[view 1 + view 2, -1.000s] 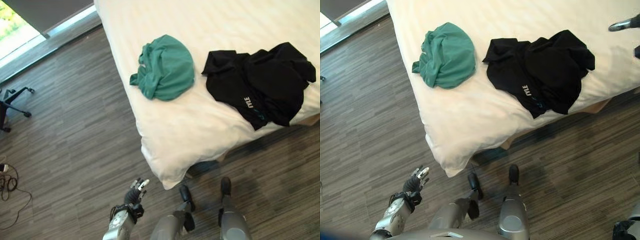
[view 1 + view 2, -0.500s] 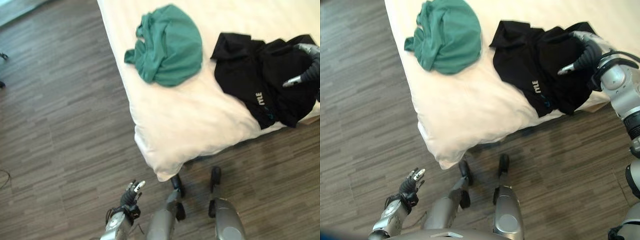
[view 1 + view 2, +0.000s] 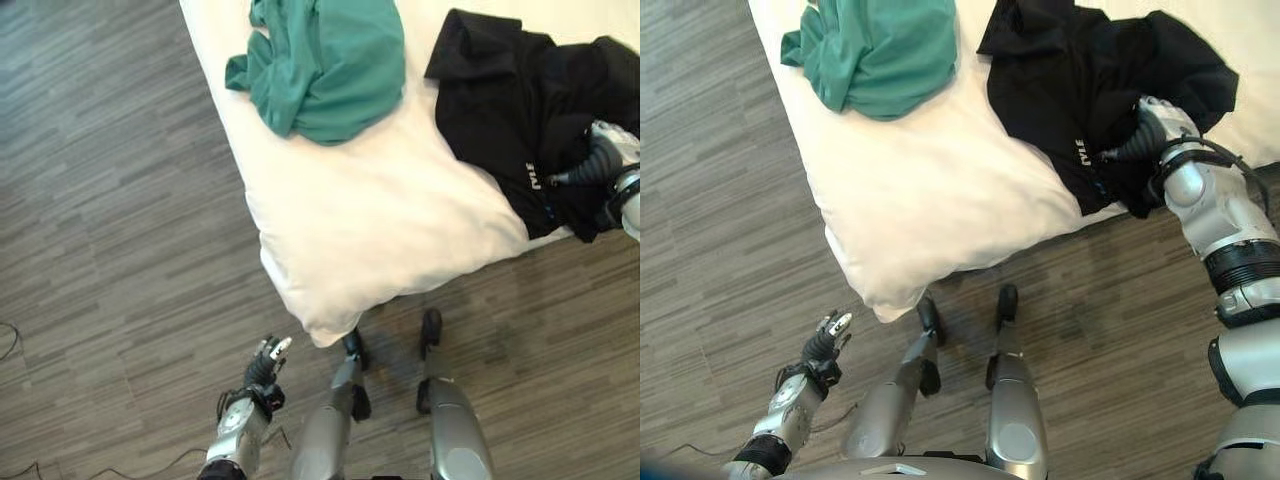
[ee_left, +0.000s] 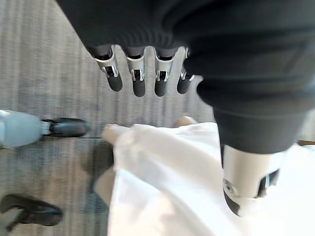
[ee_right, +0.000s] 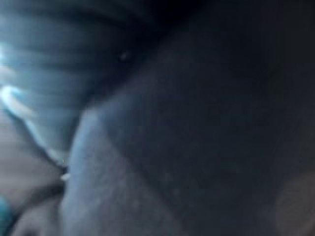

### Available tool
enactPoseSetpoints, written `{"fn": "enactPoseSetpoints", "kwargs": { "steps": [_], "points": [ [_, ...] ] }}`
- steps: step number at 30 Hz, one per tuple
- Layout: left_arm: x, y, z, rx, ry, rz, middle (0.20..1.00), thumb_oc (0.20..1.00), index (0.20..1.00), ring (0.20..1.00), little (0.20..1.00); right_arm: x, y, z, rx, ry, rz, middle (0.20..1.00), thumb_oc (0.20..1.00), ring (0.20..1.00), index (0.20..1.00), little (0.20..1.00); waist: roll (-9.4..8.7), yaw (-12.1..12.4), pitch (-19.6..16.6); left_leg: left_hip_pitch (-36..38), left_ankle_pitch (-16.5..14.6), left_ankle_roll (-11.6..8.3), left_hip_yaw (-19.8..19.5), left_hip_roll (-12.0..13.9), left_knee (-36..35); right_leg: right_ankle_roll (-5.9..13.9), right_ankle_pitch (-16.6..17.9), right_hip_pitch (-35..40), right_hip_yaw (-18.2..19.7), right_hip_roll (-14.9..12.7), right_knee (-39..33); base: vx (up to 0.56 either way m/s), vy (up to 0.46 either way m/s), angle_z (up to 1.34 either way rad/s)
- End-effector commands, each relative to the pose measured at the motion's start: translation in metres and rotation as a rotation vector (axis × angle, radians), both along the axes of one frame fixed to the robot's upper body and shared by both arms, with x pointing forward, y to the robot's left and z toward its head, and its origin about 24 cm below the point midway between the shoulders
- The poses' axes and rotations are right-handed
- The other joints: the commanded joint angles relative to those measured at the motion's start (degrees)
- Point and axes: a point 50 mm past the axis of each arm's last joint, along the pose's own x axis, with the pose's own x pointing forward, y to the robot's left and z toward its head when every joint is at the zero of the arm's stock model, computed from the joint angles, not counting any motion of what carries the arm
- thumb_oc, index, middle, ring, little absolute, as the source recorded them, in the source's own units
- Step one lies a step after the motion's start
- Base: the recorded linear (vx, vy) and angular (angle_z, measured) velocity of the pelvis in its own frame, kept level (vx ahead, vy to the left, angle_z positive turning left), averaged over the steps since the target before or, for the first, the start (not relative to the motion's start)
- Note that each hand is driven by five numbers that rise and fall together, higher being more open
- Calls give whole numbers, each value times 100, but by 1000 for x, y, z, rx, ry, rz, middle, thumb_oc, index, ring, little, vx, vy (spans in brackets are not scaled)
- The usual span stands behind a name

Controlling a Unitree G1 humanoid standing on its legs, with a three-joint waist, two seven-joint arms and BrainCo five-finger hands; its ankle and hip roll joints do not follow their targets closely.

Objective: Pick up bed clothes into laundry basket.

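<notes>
White bed (image 3: 380, 230) on grey plank floor (image 3: 120, 250) — my right hand (image 3: 1145, 135) is buried in the black garment (image 3: 1090, 70), grip hidden, I cannot tell. Beyond it lies the green garment (image 3: 330, 60). My left hand (image 3: 262, 365) hangs low, fingers (image 4: 139, 81) straight, holding nothing.

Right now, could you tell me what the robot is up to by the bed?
The robot stands at the corner of a white bed with two garments on it. Its right hand is down on the black garment near the bed's edge; whether it has a grip cannot be told. The green garment lies untouched farther along. The left hand hangs low over the wooden floor, fingers straight, holding nothing.
</notes>
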Motion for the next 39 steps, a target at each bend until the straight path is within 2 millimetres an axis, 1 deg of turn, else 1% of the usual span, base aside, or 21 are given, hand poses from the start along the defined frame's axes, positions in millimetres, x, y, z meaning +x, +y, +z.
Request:
{"fn": "enactPoseSetpoints", "kwargs": {
  "steps": [1,2,3,6,7,10,12,13,14,15,16,18,20,23,24,25,28,29,31,35,39],
  "points": [
    [6,17,12,2,-78,118,1000,1000,1000,1000,1000,-70,-59,-136,192,400,-336,200,200,200,200,200,-136,-212,53,212,178,-545,-275,121,23,259,-25,101,-208,-172,176,58,-10,28],
    [6,17,12,3,-78,115,1000,1000,1000,1000,1000,-71,-59,-136,194,400,-338,200,200,200,200,200,-141,-192,47,202,190,-544,-270,119,23,256,-13,91,-203,-173,173,91,-19,24],
    [2,26,12,14,-71,148,1000,1000,1000,1000,1000,-104,-82,-154,356,364,-495,200,200,200,200,200,-189,-259,-80,389,117,-511,-288,120,23,246,-113,248,-218,-182,242,99,-17,15],
    [-6,46,12,20,-63,261,1000,1000,1000,1000,1000,-166,-111,-179,644,220,-770,200,200,200,200,200,-293,-408,-337,953,-60,-453,-315,168,23,188,-519,595,-211,-169,690,154,-16,11],
    [-6,46,12,20,-63,260,1000,1000,1000,1000,1000,-166,-111,-180,645,220,-770,200,200,200,200,200,-297,-403,-343,938,-44,-451,-314,166,23,183,-504,582,-210,-171,687,144,-18,-5],
    [-6,66,19,54,-78,330,1000,1000,1000,1000,1000,-211,-125,-193,844,69,-955,200,200,200,200,200,-338,-536,-567,1338,-139,-458,-354,250,23,129,-897,795,-218,-158,1166,101,-28,-3],
    [-6,70,20,60,-78,344,1000,1000,1000,1000,1000,-225,-124,-203,894,69,-1000,200,200,200,200,200,-347,-556,-646,1454,-150,-451,-377,272,23,93,-962,883,-222,-148,1228,103,-44,-2],
    [-6,86,31,86,-113,409,1000,1000,1000,1000,1000,-236,-112,-211,1038,-71,-995,200,200,200,200,200,-407,-676,-822,1690,-182,-487,-380,356,23,56,-1097,1046,-187,-73,1336,64,-61,-4],
    [-6,86,31,86,-113,408,1000,1000,1000,1000,1000,-237,-112,-211,1038,-71,-995,200,200,200,200,200,-407,-672,-826,1687,-180,-487,-379,357,23,55,-1092,1045,-187,-72,1330,165,-158,1],
    [1,102,45,161,-142,409,1000,1000,1000,1000,1000,-262,-112,-227,1147,-141,-1119,200,200,200,200,200,-458,-677,-1025,1870,-202,-581,-368,498,221,16,-1206,1359,-226,11,1221,113,-176,-11],
    [7,112,55,211,-155,403,1000,1000,1000,1000,1000,-267,-108,-234,1184,-136,-1141,200,200,200,200,200,-513,-682,-1078,1804,-135,-669,-363,637,679,-57,-1203,1525,-259,88,1131,155,-234,-9],
    [21,132,86,359,-218,358,1000,1000,1000,1000,1000,-269,-100,-243,1224,-111,-1139,200,200,200,200,200,-619,-602,-1116,1683,107,-760,-515,828,1427,-162,-1248,1817,-217,242,1042,103,-155,-10],
    [38,139,119,477,-293,325,1000,1000,1000,1000,1000,-269,-94,-252,1231,-34,-1149,200,200,200,200,200,-697,-388,-1122,1359,172,-691,-1095,731,1815,-154,-1281,2011,-28,208,1005,82,-41,-27],
    [64,153,176,692,-381,260,1000,1000,1000,1000,1000,-264,-79,-265,1210,133,-1097,200,200,200,200,200,-737,-311,-1185,935,-4,-609,-1550,605,1390,-65,-1238,2095,199,150,949,93,34,-83],
    [70,158,193,764,-395,253,1000,1000,1000,1000,1000,-264,-73,-270,1215,182,-1082,200,200,200,200,200,-717,-312,-1197,869,38,-608,-1562,599,1229,-49,-1245,2120,250,159,928,156,143,-18],
    [84,168,228,896,-414,240,1000,1000,1000,1000,1000,-261,-58,-281,1234,266,-1035,200,200,200,200,200,-692,-287,-1191,662,252,-639,-1571,531,960,-21,-1251,2199,366,183,822,154,179,-1],
    [99,176,283,1141,-420,218,1000,1000,1000,1000,1000,-253,-36,-293,1249,371,-952,200,200,200,200,200,-639,-417,-1217,855,175,-616,-1514,546,752,102,-1223,2111,585,188,797,66,158,-58],
    [102,174,286,1146,-426,214,1000,1000,1000,1000,1000,-253,-35,-294,1257,369,-954,200,200,200,200,200,-670,-373,-1202,860,173,-614,-1501,544,749,105,-1224,2109,596,184,798,72,133,-91],
    [114,177,327,1338,-379,215,1000,1000,1000,1000,1000,-255,-15,-307,1271,469,-924,200,200,200,200,200,-718,-506,-1204,957,90,-546,-1331,538,622,224,-1123,1991,781,102,748,77,202,-74],
    [140,144,390,1468,-470,215,1000,1000,1000,1000,1000,-247,12,-320,1283,581,-855,200,200,200,200,200,-809,-621,-1043,808,157,-451,-1132,459,415,378,-958,1625,886,-38,724,-37,173,-37],
    [149,121,431,1576,-519,220,1000,1000,1000,1000,1000,-229,30,-322,1298,609,-763,200,200,200,200,200,-897,-716,-872,629,219,-383,-1042,392,232,459,-797,1266,996,-74,719,-46,120,-2]
  ]
}}
